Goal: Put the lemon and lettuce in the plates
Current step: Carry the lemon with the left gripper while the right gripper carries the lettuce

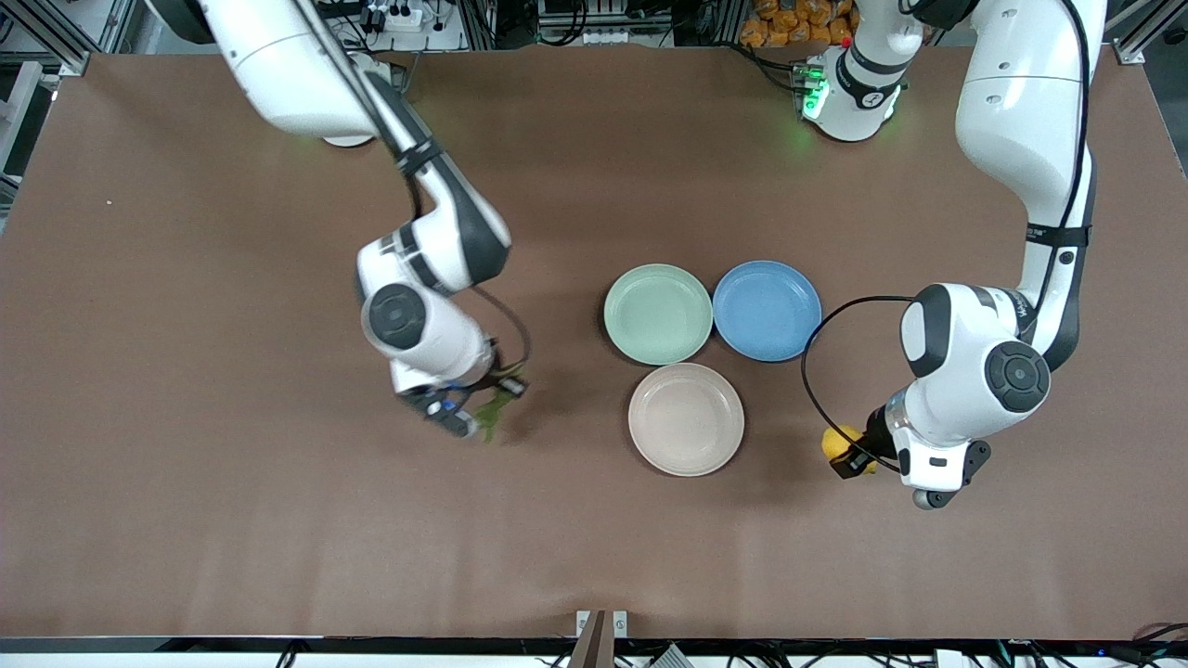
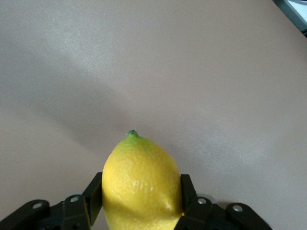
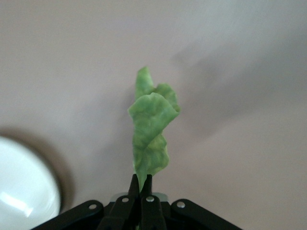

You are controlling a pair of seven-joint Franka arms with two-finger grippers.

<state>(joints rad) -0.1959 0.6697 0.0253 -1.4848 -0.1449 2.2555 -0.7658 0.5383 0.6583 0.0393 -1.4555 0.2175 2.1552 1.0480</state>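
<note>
We see the left gripper (image 1: 849,456) clamped on the lemon (image 1: 838,443), both fingers pressed to its sides, held up over bare table (image 1: 186,520) toward the left arm's end, about midway between the robots' edge and the camera's edge; the right gripper (image 1: 469,408) pinches the lettuce (image 1: 495,411) by its stem, fingers nearly together, the leaf dangling above the table toward the right arm's end of the plates. Near the table's middle we find the mint plate (image 1: 658,314) touching the blue plate (image 1: 767,310); the beige plate (image 1: 686,418) lies nearer the camera, just beside both. All three hold nothing.
</note>
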